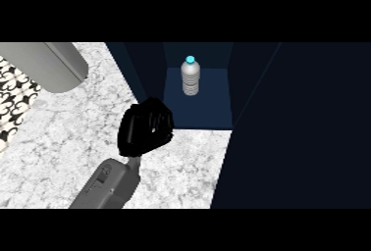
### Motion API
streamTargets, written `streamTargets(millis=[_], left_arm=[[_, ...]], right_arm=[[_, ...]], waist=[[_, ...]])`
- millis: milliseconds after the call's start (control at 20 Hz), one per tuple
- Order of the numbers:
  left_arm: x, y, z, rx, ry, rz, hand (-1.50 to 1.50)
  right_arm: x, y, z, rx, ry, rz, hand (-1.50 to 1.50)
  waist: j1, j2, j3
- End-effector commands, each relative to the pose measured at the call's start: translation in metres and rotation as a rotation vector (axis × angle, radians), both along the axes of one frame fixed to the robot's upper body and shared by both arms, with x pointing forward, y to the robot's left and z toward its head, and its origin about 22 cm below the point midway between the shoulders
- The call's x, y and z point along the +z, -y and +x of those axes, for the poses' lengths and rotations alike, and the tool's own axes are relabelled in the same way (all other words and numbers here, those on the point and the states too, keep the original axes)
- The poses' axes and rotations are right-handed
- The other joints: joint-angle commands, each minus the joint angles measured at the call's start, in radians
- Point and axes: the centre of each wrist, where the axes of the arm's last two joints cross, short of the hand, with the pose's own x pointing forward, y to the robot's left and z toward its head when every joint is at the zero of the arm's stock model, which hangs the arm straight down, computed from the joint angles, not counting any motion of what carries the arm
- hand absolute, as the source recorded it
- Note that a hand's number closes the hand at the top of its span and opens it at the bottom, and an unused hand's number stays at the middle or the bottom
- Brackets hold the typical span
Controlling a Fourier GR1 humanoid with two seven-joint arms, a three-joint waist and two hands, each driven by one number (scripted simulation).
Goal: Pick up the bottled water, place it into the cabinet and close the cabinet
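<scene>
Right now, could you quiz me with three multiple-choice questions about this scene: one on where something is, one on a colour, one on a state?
1. Where is the bottled water? A on the counter; B inside the cabinet; C on a plate.
2. What colour is its cap? A red; B white; C light blue.
3. How is the bottle placed? A upright; B lying down; C upside down.

Answers: B, it stands on the cabinet's floor, apart from the left hand; C, the cap shows light blue; A, the cap is on top.

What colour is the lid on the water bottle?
Light blue. The cap tops the water bottle in the head view.
</scene>
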Motion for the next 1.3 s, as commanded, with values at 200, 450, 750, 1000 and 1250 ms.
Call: streamTargets(millis=[200, 450, 750, 1000, 1250], left_arm=[[0.022, -0.038, -0.085, -0.01, 0.011, -0.049, 1.5], [0.013, -0.059, -0.129, 0.052, 0.01, -0.042, 1.5], [0.021, -0.087, -0.157, 0.081, 0.017, -0.029, 1.5], [0.037, -0.107, -0.191, 0.093, 0.027, -0.031, 1.5], [0.039, -0.129, -0.225, 0.102, 0.016, -0.02, 1.5]], right_arm=[[0.02, 0.002, -0.017, 0.198, 0.002, -0.054, 1.5], [0.03, -0.005, -0.029, 0.352, -0.021, -0.082, 1.5], [0.033, -0.027, -0.019, 0.391, -0.023, -0.067, 1.5], [0.038, -0.042, -0.006, 0.371, -0.008, -0.055, 1.5], [0.058, -0.066, 0.018, 0.316, 0.01, -0.056, 1.5]], waist=[[0.005, 0.005, 0.0], [0.002, 0.004, -0.002], [0.004, 0.008, -0.005], [0.002, 0.007, -0.004], [0.007, 0.007, -0.004]])
